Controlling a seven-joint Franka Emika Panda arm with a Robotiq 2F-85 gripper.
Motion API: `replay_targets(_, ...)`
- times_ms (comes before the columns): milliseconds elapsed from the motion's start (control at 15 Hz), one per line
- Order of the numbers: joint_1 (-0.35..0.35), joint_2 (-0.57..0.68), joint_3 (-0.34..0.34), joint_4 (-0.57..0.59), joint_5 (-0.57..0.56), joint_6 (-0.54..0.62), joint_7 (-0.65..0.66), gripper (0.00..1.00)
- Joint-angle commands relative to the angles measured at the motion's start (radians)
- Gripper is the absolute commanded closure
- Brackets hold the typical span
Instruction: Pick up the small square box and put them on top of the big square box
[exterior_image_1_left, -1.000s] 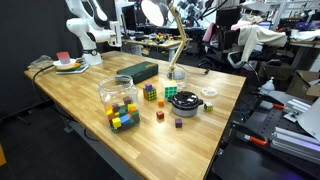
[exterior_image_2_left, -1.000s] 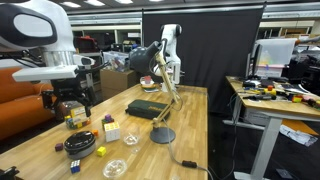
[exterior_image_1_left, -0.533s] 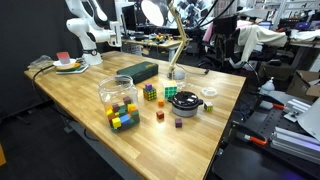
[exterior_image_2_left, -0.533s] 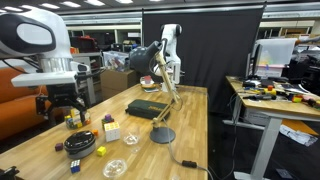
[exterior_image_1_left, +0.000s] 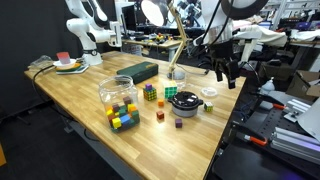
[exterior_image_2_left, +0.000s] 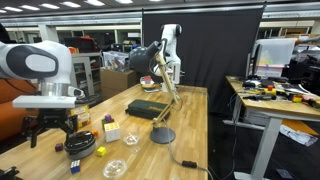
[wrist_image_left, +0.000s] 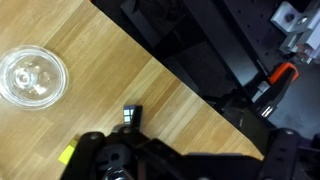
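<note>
The big square box (exterior_image_1_left: 138, 71) is flat and dark green and lies at the far side of the wooden table; it also shows in an exterior view (exterior_image_2_left: 147, 108). Small cubes lie near the table's edge: an orange one (exterior_image_1_left: 159, 116) and a purple one (exterior_image_1_left: 179, 123). My gripper (exterior_image_1_left: 226, 72) hangs open and empty above the table's edge, apart from all the cubes, and it shows in both exterior views (exterior_image_2_left: 52, 130). In the wrist view a small dark cube (wrist_image_left: 131, 114) and a yellow cube (wrist_image_left: 67, 153) lie on the wood ahead of my dark fingers (wrist_image_left: 195, 152).
A clear jar of coloured cubes (exterior_image_1_left: 118, 100), two Rubik's cubes (exterior_image_1_left: 150, 92), a black round object (exterior_image_1_left: 186, 102) and a clear glass lid (exterior_image_1_left: 209, 92) (wrist_image_left: 33, 75) stand on the table. A desk lamp (exterior_image_1_left: 176, 72) stands beside the green box. The table edge runs under my gripper.
My arm has come down and into an exterior view at the table's edge. The gripper is lower than before. The objects on the table have not moved.
</note>
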Motion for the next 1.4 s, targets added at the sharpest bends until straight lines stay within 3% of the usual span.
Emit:
replay_targets(0, -0.033, -0.002, 0.036, 0.004, 0.004, -0.002, -0.002, 0.0)
replay_targets(267, -0.036, 0.001, 0.039, 0.007, -0.004, 0.004, 0.013, 0.0)
replay_targets(533, -0.039, 0.093, 0.042, 0.017, 0.058, 0.076, -0.057, 0.0)
replay_targets(933, -0.122, 0.277, 0.089, 0.063, 0.201, 0.208, -0.209, 0.0)
replay_targets(1133, -0.174, 0.358, 0.116, 0.103, 0.173, 0.232, -0.234, 0.0)
replay_targets(1333, -0.185, 0.341, 0.13, 0.087, 0.147, 0.219, -0.187, 0.0)
